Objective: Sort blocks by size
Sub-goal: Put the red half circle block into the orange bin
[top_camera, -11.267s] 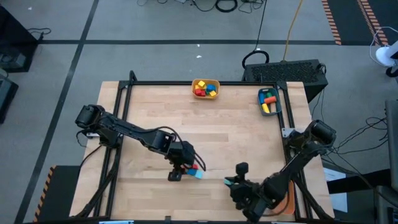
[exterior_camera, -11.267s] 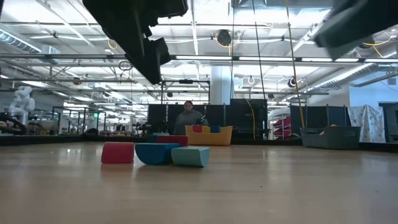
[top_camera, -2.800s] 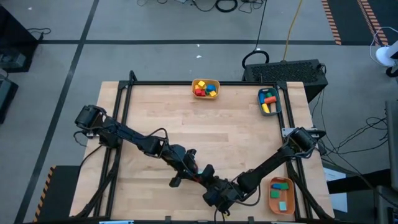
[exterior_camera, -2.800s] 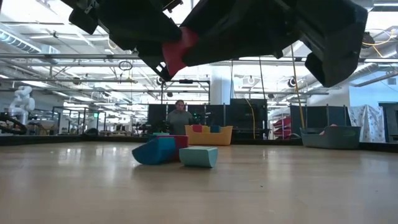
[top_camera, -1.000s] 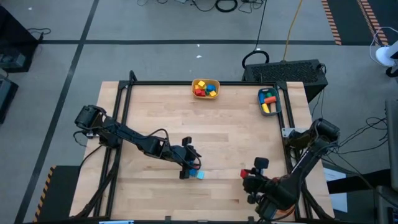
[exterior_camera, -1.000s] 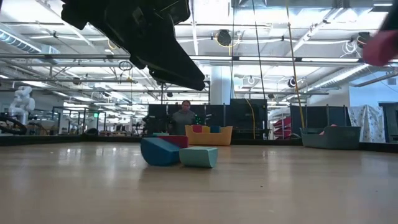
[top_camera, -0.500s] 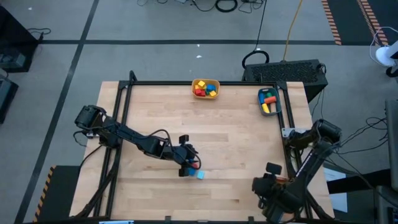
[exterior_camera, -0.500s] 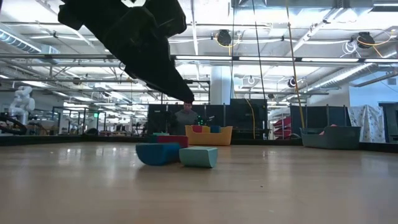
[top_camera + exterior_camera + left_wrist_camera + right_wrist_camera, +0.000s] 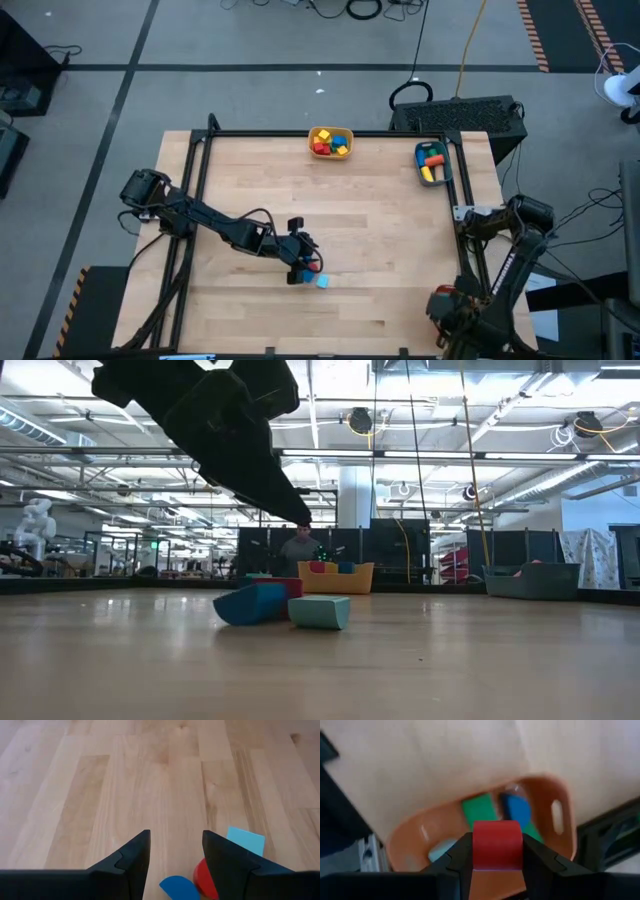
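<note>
Right end effector (image 9: 497, 865) grips red block (image 9: 497, 844) over orange bin (image 9: 410, 837) (seemingly); left end effector (image 9: 175, 851) open.

Bright overhead light, soft shadows; the right wrist view is blurred.

I see three blocks (image 9: 316, 273) together mid-table by my left gripper (image 9: 297, 251), two bins (image 9: 331, 142) at the far edge, a block (image 9: 497, 845) in my right gripper (image 9: 496, 851) above a third bin (image 9: 547, 803)

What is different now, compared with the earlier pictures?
The right gripper took the red block from the pile and carried it over the orange bin. The left gripper hovers, fingers open, above the blue block. The yellow bin stayed put.
</note>
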Robot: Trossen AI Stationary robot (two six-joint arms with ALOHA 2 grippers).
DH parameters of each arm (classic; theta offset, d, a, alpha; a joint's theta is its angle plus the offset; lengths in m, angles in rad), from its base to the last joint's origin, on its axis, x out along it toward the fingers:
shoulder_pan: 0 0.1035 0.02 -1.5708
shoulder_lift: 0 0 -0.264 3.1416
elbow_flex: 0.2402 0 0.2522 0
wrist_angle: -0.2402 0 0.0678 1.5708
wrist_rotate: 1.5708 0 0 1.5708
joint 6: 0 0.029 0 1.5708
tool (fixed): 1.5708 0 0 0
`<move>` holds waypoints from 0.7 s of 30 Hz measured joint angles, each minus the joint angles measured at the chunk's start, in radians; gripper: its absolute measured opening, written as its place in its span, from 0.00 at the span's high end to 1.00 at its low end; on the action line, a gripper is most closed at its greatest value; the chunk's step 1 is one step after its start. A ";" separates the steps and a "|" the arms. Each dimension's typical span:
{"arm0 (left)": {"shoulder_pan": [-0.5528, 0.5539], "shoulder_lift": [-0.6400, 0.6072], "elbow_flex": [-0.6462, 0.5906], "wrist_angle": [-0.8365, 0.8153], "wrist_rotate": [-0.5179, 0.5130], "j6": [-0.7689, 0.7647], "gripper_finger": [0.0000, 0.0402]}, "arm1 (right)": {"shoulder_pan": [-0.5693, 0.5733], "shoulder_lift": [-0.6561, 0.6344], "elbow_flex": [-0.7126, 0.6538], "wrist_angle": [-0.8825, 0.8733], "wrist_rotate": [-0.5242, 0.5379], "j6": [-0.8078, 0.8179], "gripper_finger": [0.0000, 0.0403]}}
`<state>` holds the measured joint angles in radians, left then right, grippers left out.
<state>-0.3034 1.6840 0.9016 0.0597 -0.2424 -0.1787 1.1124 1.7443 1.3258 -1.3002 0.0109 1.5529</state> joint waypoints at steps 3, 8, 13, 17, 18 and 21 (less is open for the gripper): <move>-0.007 0.000 0.000 -0.002 0.003 0.001 0.55 | 0.030 0.000 0.000 0.020 -0.017 0.057 0.71; -0.041 0.000 0.000 -0.004 0.028 0.049 0.55 | 0.058 0.005 0.000 0.046 -0.015 0.150 0.70; -0.060 0.000 0.000 -0.005 0.029 0.054 0.55 | 0.082 0.036 0.000 0.049 -0.016 0.190 0.67; -0.073 0.000 0.000 -0.007 0.029 0.055 0.55 | 0.088 0.057 0.000 0.038 -0.018 0.190 0.63; -0.077 0.000 0.000 -0.009 0.029 0.055 0.55 | 0.088 0.060 0.000 0.035 -0.018 0.190 0.62; -0.091 0.000 0.000 -0.029 0.046 0.057 0.55 | 0.088 0.061 0.000 0.011 -0.017 0.196 0.59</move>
<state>-0.3939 1.6840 0.9016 0.0304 -0.1964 -0.1216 1.1999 1.8053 1.3262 -1.2896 -0.0059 1.7490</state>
